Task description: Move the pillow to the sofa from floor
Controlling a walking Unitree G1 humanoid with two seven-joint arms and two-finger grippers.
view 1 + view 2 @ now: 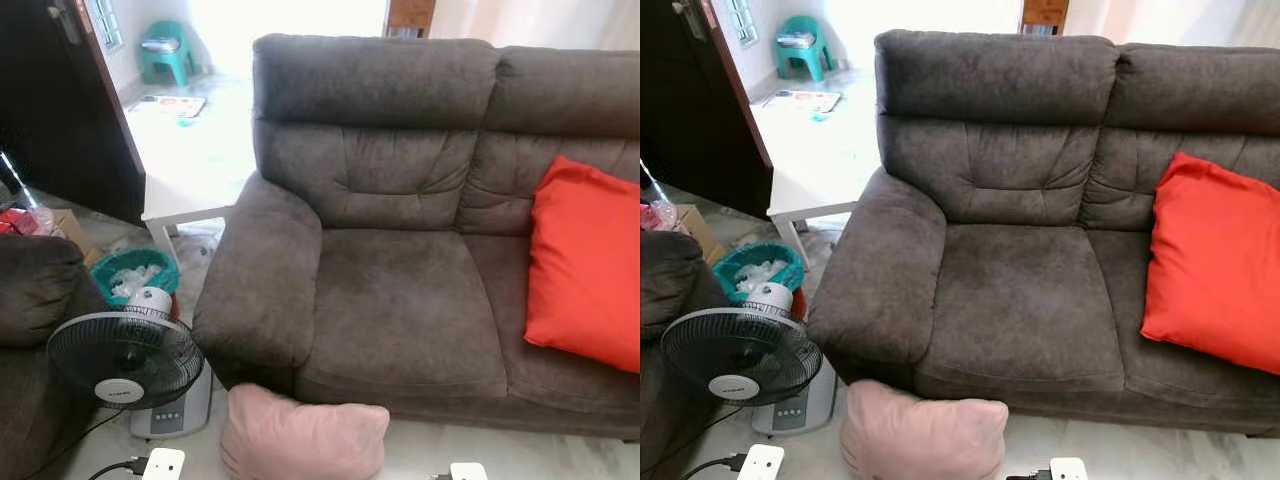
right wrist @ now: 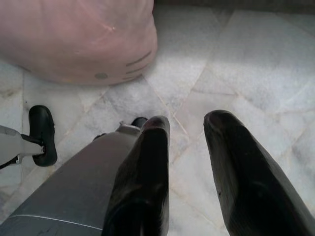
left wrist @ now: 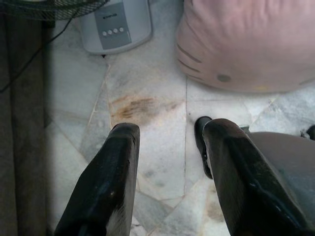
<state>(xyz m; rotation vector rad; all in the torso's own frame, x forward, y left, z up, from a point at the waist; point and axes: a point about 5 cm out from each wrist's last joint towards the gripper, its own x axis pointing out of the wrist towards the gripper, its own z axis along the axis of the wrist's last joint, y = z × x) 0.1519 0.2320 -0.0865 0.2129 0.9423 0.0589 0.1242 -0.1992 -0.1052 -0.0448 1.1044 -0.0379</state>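
Observation:
A pale pink pillow lies on the marble floor against the front of the brown sofa, below its left armrest. The sofa's left seat is bare. In the left wrist view the pillow lies a short way beyond my left gripper, which hangs open above the floor with nothing between its fingers. My right gripper is open too and holds nothing, with the pillow ahead of it and off to one side. Neither gripper touches the pillow.
A red cushion leans on the sofa's right seat. A black standing fan with a grey base stands on the floor left of the pillow. Behind it are a teal basket, a white table and a dark armchair.

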